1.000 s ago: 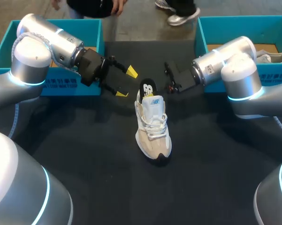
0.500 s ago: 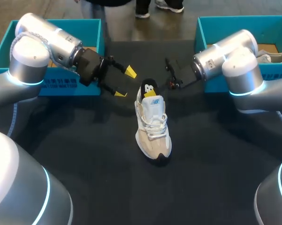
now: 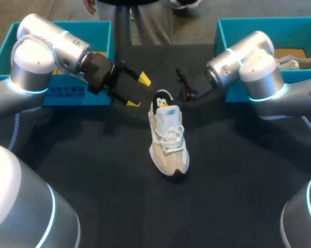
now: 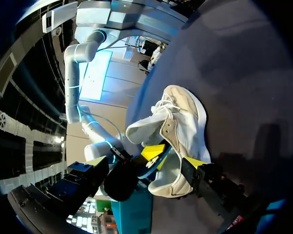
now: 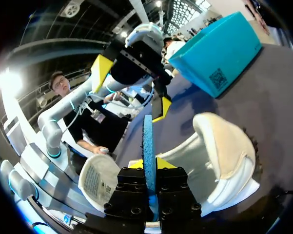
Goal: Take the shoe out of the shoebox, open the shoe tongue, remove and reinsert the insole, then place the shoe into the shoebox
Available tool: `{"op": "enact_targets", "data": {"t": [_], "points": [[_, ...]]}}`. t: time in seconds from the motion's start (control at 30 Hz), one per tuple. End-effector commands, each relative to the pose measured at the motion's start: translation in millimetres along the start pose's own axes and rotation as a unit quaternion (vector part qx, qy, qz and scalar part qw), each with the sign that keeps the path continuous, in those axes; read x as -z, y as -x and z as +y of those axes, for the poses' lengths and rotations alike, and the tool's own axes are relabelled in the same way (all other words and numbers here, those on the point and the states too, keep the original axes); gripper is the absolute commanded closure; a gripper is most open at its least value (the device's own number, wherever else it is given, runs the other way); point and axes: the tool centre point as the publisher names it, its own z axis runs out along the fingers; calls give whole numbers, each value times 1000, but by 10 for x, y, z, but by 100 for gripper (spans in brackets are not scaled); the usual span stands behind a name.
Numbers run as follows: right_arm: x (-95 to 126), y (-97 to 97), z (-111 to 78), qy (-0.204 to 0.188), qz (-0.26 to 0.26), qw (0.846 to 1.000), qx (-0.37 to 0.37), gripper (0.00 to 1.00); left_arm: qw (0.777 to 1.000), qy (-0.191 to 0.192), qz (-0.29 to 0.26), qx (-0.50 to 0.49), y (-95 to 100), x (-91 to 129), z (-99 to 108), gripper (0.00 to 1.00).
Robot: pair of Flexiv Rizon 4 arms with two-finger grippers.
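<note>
A beige and white shoe stands on the dark table, toe toward me, with its tongue lifted. A black insole sticks up out of the heel opening. My right gripper is beside the heel. In the right wrist view it is shut on the insole, seen edge-on as a thin blue strip, with the shoe just beyond. My left gripper hangs open to the left of the heel. In the left wrist view it has the shoe just ahead of its fingers, untouched.
A teal shoebox stands at the back left behind my left arm. A second teal box at the back right holds another shoe. The left gripper shows open ahead in the right wrist view, with the left box behind it.
My right gripper's fingers have closed on the insole and the arm has shifted slightly left. The left arm and the shoe have stayed in place.
</note>
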Motion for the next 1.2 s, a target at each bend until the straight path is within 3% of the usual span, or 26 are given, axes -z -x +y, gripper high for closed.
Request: {"op": "enact_targets", "data": {"t": [0.03, 0.4, 0.43, 0.47, 0.6, 0.97, 1.2], "points": [[-62, 29, -55, -7, 11, 1000, -10, 100, 1000, 0, -1, 0, -10, -12, 18, 0], [-136, -16, -172, -8, 10, 1000, -26, 100, 1000, -2, -4, 2, -43, -36, 11, 0], [-120, -17, -163, -4, 5, 1000, -23, 98, 1000, -3, -4, 1, -42, -38, 12, 0], [-109, -21, -143, -1, 3, 1000, -19, 76, 1000, -3, -4, 1, -42, -38, 12, 0], [-71, -34, -58, 1, -9, 1000, -6, 69, 1000, -5, -4, 0, -38, -51, 14, 0], [41, -73, 166, 7, -33, 999, 26, 62, 1000, -6, -10, -4, -3, -56, -13, 0], [182, -54, 159, 18, -52, 998, 26, 63, 1000, -6, -9, -3, 1, -42, -2, 0]]}}
